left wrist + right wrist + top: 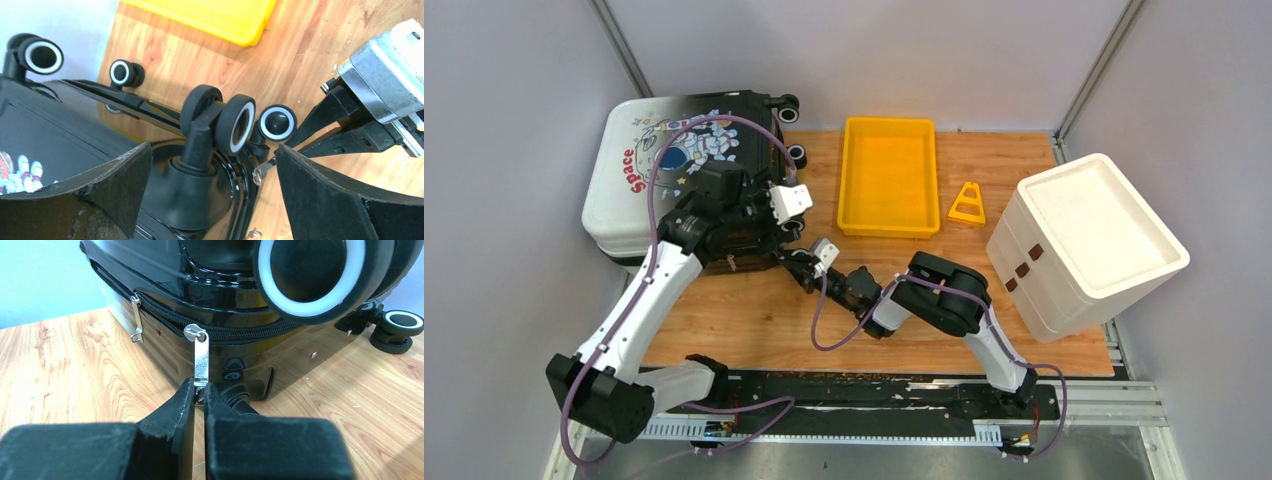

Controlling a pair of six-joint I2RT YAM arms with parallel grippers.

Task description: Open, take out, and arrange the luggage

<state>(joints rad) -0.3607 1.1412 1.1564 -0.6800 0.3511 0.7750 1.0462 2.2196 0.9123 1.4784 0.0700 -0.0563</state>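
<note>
The luggage (639,165), a small white-to-black hard-shell suitcase with an astronaut picture and red "Space" lettering, lies flat at the table's far left. My left gripper (212,175) stands wide open over its near right corner, its fingers on either side of a black wheel post (200,150) without touching it. My right gripper (199,389) is shut on the silver zipper pull (201,360) hanging from the zip on the suitcase's black side. A second zipper pull (136,320) hangs further left along the zip.
A yellow plastic tray (889,177) lies at the back centre, with a small orange triangular stand (967,205) to its right. A white drawer cabinet (1079,245) fills the right side. Bare wooden tabletop (764,320) lies in front of the suitcase.
</note>
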